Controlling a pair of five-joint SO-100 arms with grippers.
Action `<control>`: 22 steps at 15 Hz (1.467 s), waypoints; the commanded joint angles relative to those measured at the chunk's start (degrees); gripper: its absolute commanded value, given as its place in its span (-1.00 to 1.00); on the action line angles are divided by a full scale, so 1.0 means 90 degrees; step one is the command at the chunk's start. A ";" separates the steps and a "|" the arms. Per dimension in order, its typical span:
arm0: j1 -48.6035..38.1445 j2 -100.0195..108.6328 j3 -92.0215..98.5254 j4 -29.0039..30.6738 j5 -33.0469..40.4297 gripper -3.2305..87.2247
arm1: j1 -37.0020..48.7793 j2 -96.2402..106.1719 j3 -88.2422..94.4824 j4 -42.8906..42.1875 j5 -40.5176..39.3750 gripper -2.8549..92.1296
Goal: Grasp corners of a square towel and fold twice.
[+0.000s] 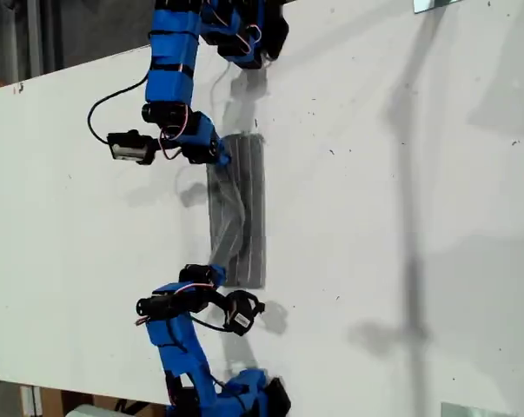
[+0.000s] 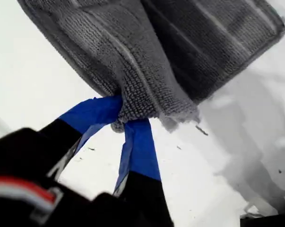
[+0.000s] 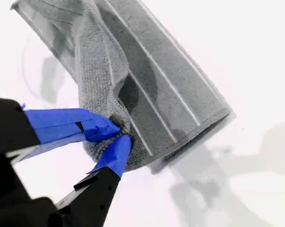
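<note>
Towel (image 1: 240,208) near centre of the white table (image 1: 401,217) in the exterior view, lying as a narrow strip running from twelve to six o'clock, well short of a full square. Nine o'clock edge lifted and rumpled, three o'clock side flat. Judged mid-fold: at least one layer already over another, the final flat fold not yet laid down and released. One arm's gripper (image 1: 218,156) at the strip's twelve o'clock end, on its nine o'clock corner; other arm's gripper (image 1: 211,274) at the six o'clock end, same edge. Cannot tell from this view which arm is first and which second.

First wrist view: my first gripper (image 2: 123,118) pinched on a corner (image 2: 147,101) of the towel (image 2: 180,52), blue-taped jaws nearly together with only bunched terry between them. Cloth hanging lifted off the table from that pinch, doubled layers visible beyond it.

Second wrist view: my second gripper (image 3: 118,132) likewise clamped on a corner (image 3: 104,146), jaws closed to the thickness of the cloth. Towel (image 3: 156,80) stretching away as a striped band, a fold ridge raised along the held edge, the far edge resting on the table.

Left to do, by this reading: carry both held corners across, lay them down, let go, then any further fold still owed
</note>
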 commanded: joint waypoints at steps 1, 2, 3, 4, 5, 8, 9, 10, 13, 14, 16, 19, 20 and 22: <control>-0.0557 0.0557 -0.0020 0.0078 0.0293 -0.93 | 0.0537 0.0244 -0.0010 -0.0137 -0.0322 -0.94; -0.0820 0.0654 -0.0020 0.0078 0.0469 -0.93 | 0.0791 0.0352 -0.0039 -0.0146 -0.0547 -0.94; -0.1084 0.0713 -0.0020 0.0088 0.0713 -0.93 | 0.1055 0.0469 -0.0059 -0.0146 -0.0752 -0.94; -0.1309 0.0723 -0.0010 0.0088 0.0908 -0.93 | 0.1299 0.0547 -0.0078 -0.0156 -0.0977 -0.94; -0.1484 0.0713 0.0039 0.0088 0.1045 -0.93 | 0.1504 0.0547 -0.0127 -0.0127 -0.1133 -0.94; -0.2158 0.0107 0.0049 -0.0176 0.1465 -0.93 | 0.2295 0.0215 0.0117 -0.0811 -0.1777 -0.94; -0.2383 -0.0342 -0.0303 -0.0176 0.1602 -0.93 | 0.2520 -0.0137 0.0078 -0.0937 -0.1934 -0.94; -0.2490 -0.0684 -0.0537 -0.0039 0.1621 -0.93 | 0.2451 -0.0303 0.0029 -0.0937 -0.1943 -0.94; -0.1699 0.0420 0.0498 -0.0039 0.1377 -0.93 | 0.1719 0.0244 0.0664 -0.0986 -0.1563 -0.94; -0.1387 0.0859 0.0801 -0.0039 0.1279 -0.93 | 0.1455 0.0586 0.0996 -0.1006 -0.1455 -0.94; -0.0996 0.1328 0.1602 -0.0059 0.1016 -0.93 | 0.0908 0.0986 0.1514 -0.1006 -0.1162 -0.94; -0.0713 0.1709 0.2373 -0.0430 0.0566 -0.93 | 0.0625 0.1162 0.2139 -0.1123 -0.0869 -0.94; -0.0547 0.1621 0.2373 -0.0498 0.0508 -0.93 | 0.0625 0.1270 0.2324 -0.1201 -0.0830 -0.94; -0.0371 0.1211 0.2344 -0.0566 0.0381 -0.93 | 0.0723 0.1406 0.2598 -0.1309 -0.0830 -0.94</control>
